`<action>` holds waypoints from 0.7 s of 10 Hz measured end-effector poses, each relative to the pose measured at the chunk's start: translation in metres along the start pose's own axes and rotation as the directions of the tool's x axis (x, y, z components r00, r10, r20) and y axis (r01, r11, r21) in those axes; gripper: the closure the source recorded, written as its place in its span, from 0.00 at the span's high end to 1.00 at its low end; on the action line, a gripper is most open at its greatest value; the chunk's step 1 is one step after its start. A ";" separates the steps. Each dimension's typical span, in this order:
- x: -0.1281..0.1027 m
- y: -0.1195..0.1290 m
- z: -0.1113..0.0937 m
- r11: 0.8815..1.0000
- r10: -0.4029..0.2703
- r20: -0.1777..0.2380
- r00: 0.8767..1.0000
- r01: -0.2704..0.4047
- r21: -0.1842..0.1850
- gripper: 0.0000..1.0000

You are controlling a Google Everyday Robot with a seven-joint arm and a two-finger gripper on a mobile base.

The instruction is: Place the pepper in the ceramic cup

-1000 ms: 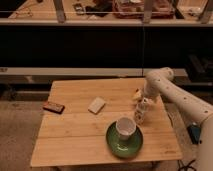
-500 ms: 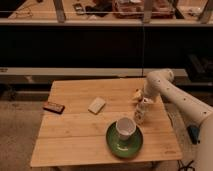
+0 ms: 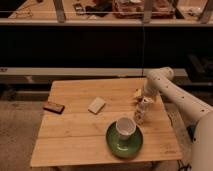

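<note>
The white ceramic cup [image 3: 125, 128] stands upright on a green saucer [image 3: 123, 145] at the front right of the wooden table [image 3: 75, 135]. My gripper [image 3: 143, 103] hangs from the white arm [image 3: 170, 92], which reaches in from the right. It sits behind and a little right of the cup, just behind a small white shaker-like bottle [image 3: 139, 116]. The dark red pepper does not show; if it is at the gripper, it is hidden there.
A small yellowish object [image 3: 137, 93] lies beside the gripper. A pale rectangular block [image 3: 96, 105] lies mid-table. A dark flat oblong bar [image 3: 53, 107] lies at the left edge. A dark shelf unit with a cluttered top stands behind the table.
The arm and gripper have barely shifted behind the white bottle. Nothing on the table has moved.
</note>
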 end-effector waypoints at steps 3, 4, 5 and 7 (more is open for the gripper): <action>0.010 -0.003 -0.004 1.000 -0.008 0.002 1.000 0.008 -0.012 0.80; 0.015 -0.004 -0.007 1.000 -0.015 -0.001 1.000 0.015 -0.018 0.80; 0.019 -0.004 -0.008 1.000 -0.020 -0.002 1.000 0.019 -0.022 0.80; 0.026 -0.006 -0.010 0.999 -0.027 -0.004 1.000 0.027 -0.028 0.80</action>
